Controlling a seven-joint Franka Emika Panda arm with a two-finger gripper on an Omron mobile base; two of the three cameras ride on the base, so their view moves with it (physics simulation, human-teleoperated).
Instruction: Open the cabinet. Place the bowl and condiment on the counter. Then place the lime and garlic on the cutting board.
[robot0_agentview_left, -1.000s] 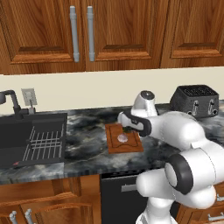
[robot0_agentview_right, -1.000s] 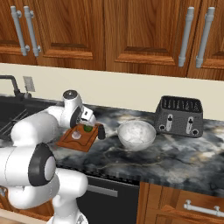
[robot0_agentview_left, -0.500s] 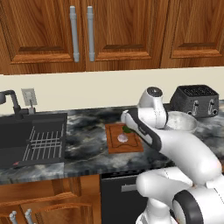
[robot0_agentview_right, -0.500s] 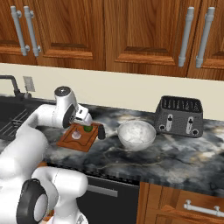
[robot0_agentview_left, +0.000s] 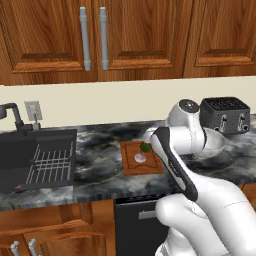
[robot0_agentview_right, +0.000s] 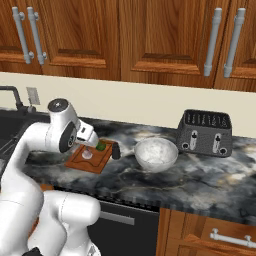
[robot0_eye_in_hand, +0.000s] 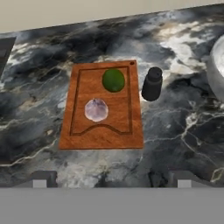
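Observation:
The cutting board (robot0_eye_in_hand: 103, 131) lies on the counter (robot0_eye_in_hand: 183, 131). On it rest the lime (robot0_eye_in_hand: 113, 80) and, just below it, the garlic (robot0_eye_in_hand: 96, 109). The black condiment (robot0_eye_in_hand: 152, 84) stands upright on the stone right beside the board. The silver bowl (robot0_agentview_right: 156, 154) sits on the counter between condiment and toaster. My gripper (robot0_eye_in_hand: 111, 180) hovers open above the board's near edge, holding nothing. In the right base view the hand (robot0_agentview_right: 86, 139) hangs over the board (robot0_agentview_right: 85, 162). The cabinet (robot0_agentview_left: 55, 35) overhead has both doors shut.
A black toaster (robot0_agentview_right: 206, 133) stands at the back right. A dark sink with a wire rack (robot0_agentview_left: 47, 165) and a faucet (robot0_agentview_left: 15, 117) lies left of the board. My white arm crosses in front of the bowl (robot0_agentview_left: 217, 142) in the left base view.
My hand has lifted up and back from just over the board, and the arm's elbow has swung. Lime, garlic, condiment and bowl have stayed put.

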